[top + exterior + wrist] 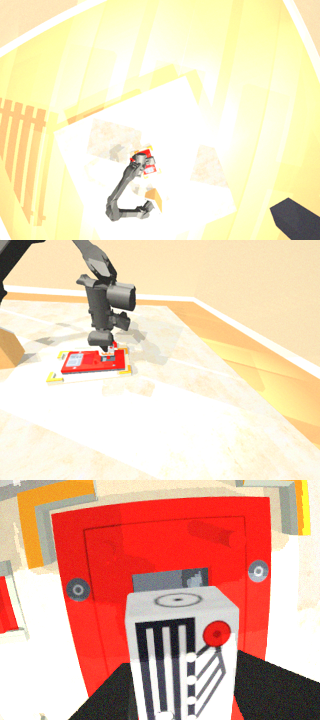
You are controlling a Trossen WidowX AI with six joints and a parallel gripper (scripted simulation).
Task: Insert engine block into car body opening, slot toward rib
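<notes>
The red car body point(152, 167) point(85, 366) point(150, 545) lies flat between yellow corner brackets. Its grey opening point(111, 359) point(155, 581) shows partly, with a small red piece inside it in the exterior view. My gripper point(105, 349) point(181, 667) is shut on the engine block point(107, 353) point(180, 609), a whitish block with a round red mark and black-and-white stripes. The block is upright, low over the car body, and hides much of the opening in the wrist view. Whether it touches the body, and where its slot side faces, I cannot tell. In the top view the arm hides the block.
The pale base plate point(87, 378) has raised yellow corner brackets point(54, 378) point(30, 520). A small red part point(131, 160) point(115, 344) point(7, 605) stands beside the car body, close to the gripper. An orange-brown box point(155, 195) point(10, 351) stands near the arm's base.
</notes>
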